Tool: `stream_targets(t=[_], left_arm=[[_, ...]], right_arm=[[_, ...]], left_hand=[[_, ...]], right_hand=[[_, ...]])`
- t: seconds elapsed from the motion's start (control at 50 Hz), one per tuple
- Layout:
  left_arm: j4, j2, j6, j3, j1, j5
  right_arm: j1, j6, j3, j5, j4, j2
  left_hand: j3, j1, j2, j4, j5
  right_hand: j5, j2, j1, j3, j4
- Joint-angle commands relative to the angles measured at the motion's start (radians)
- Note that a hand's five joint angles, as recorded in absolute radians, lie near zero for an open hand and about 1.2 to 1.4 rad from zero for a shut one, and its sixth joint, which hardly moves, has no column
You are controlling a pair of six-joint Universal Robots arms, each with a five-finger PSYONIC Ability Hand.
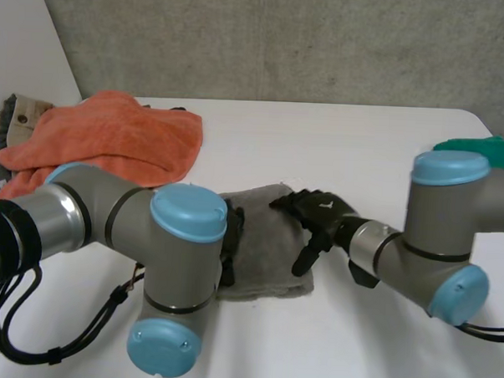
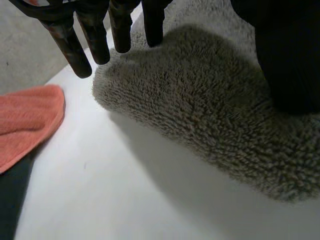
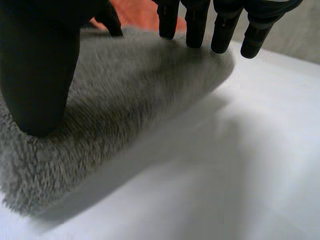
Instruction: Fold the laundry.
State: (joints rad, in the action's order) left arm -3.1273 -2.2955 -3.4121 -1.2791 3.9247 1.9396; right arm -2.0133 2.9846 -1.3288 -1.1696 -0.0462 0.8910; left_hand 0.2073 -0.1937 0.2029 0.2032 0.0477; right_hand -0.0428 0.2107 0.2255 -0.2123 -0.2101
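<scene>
- Head view: towel (image 1: 262, 244) flat on table (image 1: 363, 144), left hand (image 1: 231, 238) at one edge, right hand (image 1: 317, 221) on the opposite edge.
- Left wrist view: fingers (image 2: 67, 40) straight, spread, tips at the towel's edge; thumb resting on top, pinching nothing.
- Right wrist view: fingers (image 3: 195, 30) straight, slightly apart, tips on the pile; thumb pressing down.
- Likely soft, thick, light, limp; best pinched at a corner by the fingertips.

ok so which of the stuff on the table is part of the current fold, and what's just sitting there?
In the job:
fluffy grey towel, folded, mid-table
left hand, straight fingers at one edge of it
right hand, resting on its other side

Lying about, untouched:
rumpled orange towel, far left
beige garment beside it
green cloth, right edge of the white table
</scene>
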Motion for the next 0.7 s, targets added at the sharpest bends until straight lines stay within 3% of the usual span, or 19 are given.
stream_targets(t=[0.02,0.1,0.24,0.34,0.38,0.48,0.56,0.7], left_arm=[[-0.011,0.010,-0.044,-0.043,0.001,0.007],[-0.025,0.034,-0.038,-0.036,-0.004,0.004],[-0.099,0.197,-0.044,-0.043,-0.001,-0.008],[-0.122,0.315,-0.045,-0.052,0.005,-0.112],[-0.125,0.343,-0.045,-0.066,0.021,-0.168],[-0.120,0.418,-0.039,-0.114,0.103,-0.400],[-0.120,0.427,-0.024,-0.127,0.123,-0.497],[-0.119,0.424,-0.001,-0.147,0.124,-0.496]], right_arm=[[-0.050,-0.149,0.048,-0.126,-0.040,-0.041],[-0.053,-0.229,0.031,-0.185,-0.031,0.015],[-0.061,-0.242,-0.072,-0.217,0.097,0.178],[-0.111,-0.253,-0.239,-0.220,0.226,0.299],[-0.131,-0.251,-0.283,-0.214,0.249,0.301],[-0.203,-0.251,-0.433,-0.171,0.379,0.296],[-0.231,-0.256,-0.467,-0.159,0.472,0.251],[-0.231,-0.303,-0.389,-0.168,0.525,0.111]], left_hand=[[0.009,-0.023,0.014,0.013,-0.006],[0.009,-0.023,0.014,0.013,-0.006],[-0.003,-0.011,0.002,0.002,-0.018],[-0.005,-0.008,-0.001,-0.001,-0.020],[-0.005,-0.008,-0.001,-0.001,-0.020],[0.009,-0.023,0.014,0.013,-0.006],[0.015,-0.029,0.019,0.019,0.000],[0.015,-0.029,0.019,0.019,0.000]], right_hand=[[0.043,-0.036,-0.051,0.038,0.036],[0.043,-0.036,-0.051,0.038,0.036],[0.043,-0.036,-0.051,0.038,0.036],[0.043,-0.036,-0.051,0.038,0.036],[0.043,-0.036,-0.051,0.038,0.036],[0.043,-0.036,-0.051,0.038,0.036],[0.043,-0.036,-0.051,0.038,0.036],[-0.038,0.044,0.029,-0.043,-0.045]])
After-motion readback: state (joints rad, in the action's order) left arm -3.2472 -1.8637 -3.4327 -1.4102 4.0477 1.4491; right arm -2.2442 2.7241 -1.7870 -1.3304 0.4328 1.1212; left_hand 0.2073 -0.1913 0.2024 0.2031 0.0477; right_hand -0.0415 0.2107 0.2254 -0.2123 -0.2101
